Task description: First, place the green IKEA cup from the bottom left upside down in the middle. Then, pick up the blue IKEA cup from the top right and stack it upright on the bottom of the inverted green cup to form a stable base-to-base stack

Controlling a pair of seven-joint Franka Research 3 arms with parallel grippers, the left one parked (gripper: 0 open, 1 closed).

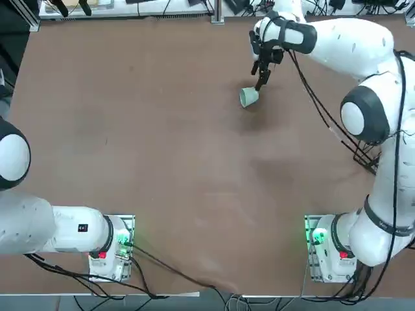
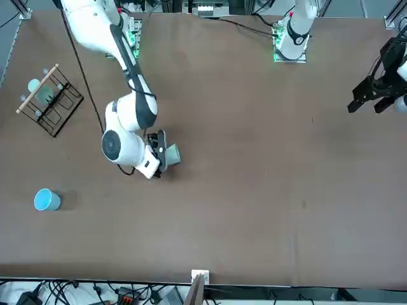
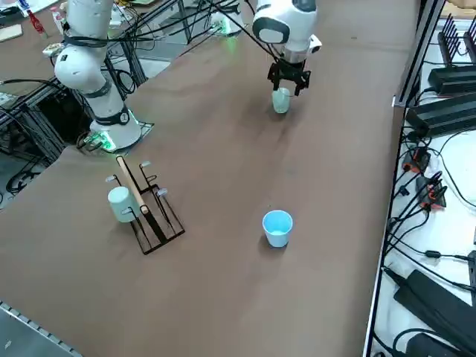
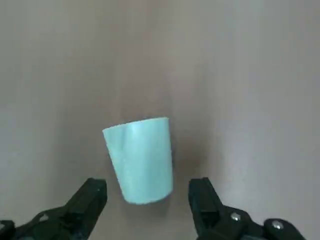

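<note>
First step: the right gripper [image 4: 145, 200] hovers, jaws spread, astride the green IKEA cup [image 4: 140, 159]; next, pinch it.

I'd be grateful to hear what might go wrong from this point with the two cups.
1. The right gripper is open, its fingers either side of the green cup lying on its side; descending off-line could knock it away.
2. Its base is small, so the blue cup may tip if stacked off-centre.
3. The blue cup stands near the rack, leaving less room to approach it.
</note>
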